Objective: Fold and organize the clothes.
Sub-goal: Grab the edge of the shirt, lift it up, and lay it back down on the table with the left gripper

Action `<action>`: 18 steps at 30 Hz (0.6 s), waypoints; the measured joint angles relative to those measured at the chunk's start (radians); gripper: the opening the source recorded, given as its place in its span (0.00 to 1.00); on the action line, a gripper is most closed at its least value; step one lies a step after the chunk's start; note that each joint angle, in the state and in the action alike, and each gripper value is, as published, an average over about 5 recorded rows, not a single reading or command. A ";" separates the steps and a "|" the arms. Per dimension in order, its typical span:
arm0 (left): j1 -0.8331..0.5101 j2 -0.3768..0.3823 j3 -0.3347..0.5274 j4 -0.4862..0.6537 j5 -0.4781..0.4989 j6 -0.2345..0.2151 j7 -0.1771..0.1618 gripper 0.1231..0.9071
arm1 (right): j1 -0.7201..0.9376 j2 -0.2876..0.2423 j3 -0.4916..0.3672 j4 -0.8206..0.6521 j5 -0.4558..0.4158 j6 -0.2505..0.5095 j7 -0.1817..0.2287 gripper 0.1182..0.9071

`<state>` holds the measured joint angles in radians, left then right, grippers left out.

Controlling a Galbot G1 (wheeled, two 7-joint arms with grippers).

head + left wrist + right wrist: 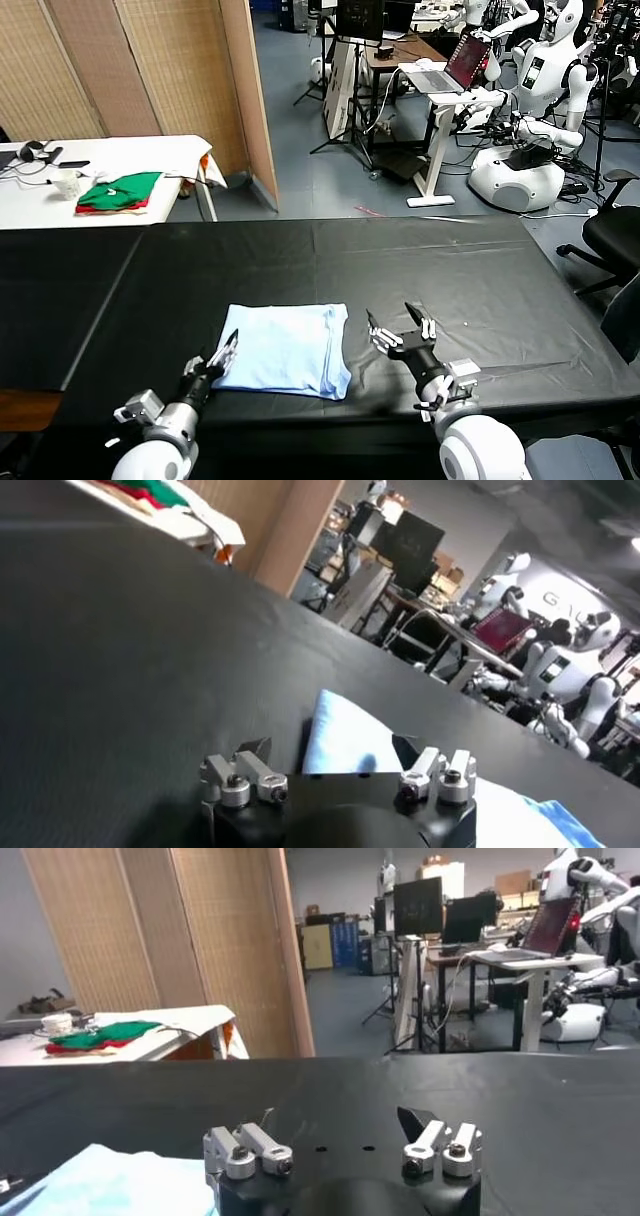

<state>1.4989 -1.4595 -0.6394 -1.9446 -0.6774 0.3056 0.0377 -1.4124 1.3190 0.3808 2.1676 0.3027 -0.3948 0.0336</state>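
The T-shirt [288,348], folded, lies lower centre on the black table [480,270], long axis left-right. The left gripper [226,355] (the nearer of the 2) straddles its lower-left corner, wide open; the right gripper [401,326] waits wide just right.

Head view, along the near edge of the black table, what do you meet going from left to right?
left gripper → light-blue T-shirt → right gripper
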 joint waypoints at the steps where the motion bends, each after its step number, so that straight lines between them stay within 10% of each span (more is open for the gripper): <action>1: -0.001 0.000 -0.002 0.001 -0.013 0.005 -0.001 0.56 | 0.000 0.001 0.000 0.000 0.000 0.001 0.000 1.00; 7: -0.008 0.001 -0.023 0.001 -0.092 0.035 -0.024 0.10 | -0.004 0.008 -0.003 0.000 -0.003 0.008 0.000 1.00; 18: 0.023 0.059 -0.050 -0.065 0.123 0.017 -0.043 0.04 | -0.014 0.008 0.022 -0.008 -0.005 0.010 0.003 1.00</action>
<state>1.5221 -1.4009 -0.6894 -2.0095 -0.5545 0.3226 -0.0049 -1.4259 1.3272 0.4027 2.1592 0.2980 -0.3844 0.0369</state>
